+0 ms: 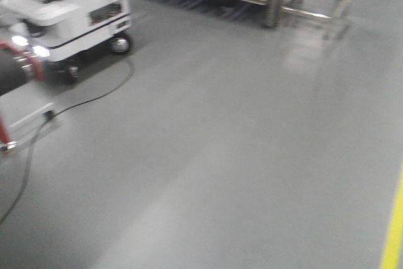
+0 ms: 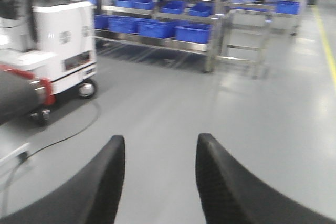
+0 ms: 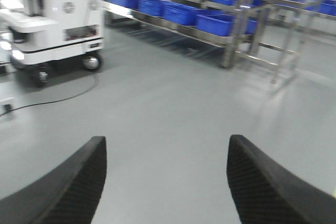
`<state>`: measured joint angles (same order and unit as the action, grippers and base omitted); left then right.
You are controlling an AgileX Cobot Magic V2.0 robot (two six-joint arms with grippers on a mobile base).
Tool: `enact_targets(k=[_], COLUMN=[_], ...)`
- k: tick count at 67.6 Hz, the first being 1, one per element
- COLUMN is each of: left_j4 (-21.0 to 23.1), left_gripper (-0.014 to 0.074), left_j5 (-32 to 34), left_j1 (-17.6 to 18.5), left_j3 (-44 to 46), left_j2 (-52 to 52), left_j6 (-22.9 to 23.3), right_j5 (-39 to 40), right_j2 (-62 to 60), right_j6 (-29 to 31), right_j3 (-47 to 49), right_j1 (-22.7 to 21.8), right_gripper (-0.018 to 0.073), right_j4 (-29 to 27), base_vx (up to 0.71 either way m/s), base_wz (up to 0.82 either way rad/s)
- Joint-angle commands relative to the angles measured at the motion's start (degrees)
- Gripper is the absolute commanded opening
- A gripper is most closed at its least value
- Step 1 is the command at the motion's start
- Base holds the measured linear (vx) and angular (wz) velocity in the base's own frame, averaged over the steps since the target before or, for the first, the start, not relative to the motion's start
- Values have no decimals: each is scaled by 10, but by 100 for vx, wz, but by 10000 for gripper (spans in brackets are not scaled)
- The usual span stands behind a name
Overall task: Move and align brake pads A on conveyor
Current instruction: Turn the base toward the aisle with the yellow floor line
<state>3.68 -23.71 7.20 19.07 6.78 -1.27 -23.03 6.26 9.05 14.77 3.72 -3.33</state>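
No brake pads show in any view. A dark belt end with a red strip (image 1: 12,70) shows at the left edge of the front view and in the left wrist view (image 2: 21,95); it may be the conveyor's end, I cannot tell. My left gripper (image 2: 160,142) is open and empty, its black fingers (image 2: 105,182) over bare grey floor. My right gripper (image 3: 167,145) is open wider and empty, its fingers (image 3: 252,182) also over floor. Neither gripper shows in the front view.
A white wheeled machine (image 1: 82,11) stands at the back left, also in the wrist views (image 2: 63,51) (image 3: 63,19). A black cable (image 1: 82,102) runs across the floor. A steel rack with blue bins (image 2: 157,27) (image 3: 205,19) lines the back. A yellow floor line (image 1: 393,231) runs at the right.
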Motion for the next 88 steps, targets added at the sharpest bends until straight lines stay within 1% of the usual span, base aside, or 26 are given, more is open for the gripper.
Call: enact_targets(k=[1,53,68,88], left_j4=[6,6,6,6], left_gripper=[300,300,300,300], left_j5=[46,46,46,46], left_j1=[2,2,2,2], left_j3=[13,13,13,13], left_j2=[8,8,8,8], left_j6=[2,2,2,2], right_j5=[40,40,40,40], right_j2=[6,6,6,6], right_j6=[-1,-1,-1,-1], right_j3=[15,15,15,15], right_j1=[-2,-2,-2,-2], right_gripper=[468,468,468,468], right_j4=[3,3,3,3], base_vx=[-11,-6,10,21], base_wz=[-83,-88,-44,-18])
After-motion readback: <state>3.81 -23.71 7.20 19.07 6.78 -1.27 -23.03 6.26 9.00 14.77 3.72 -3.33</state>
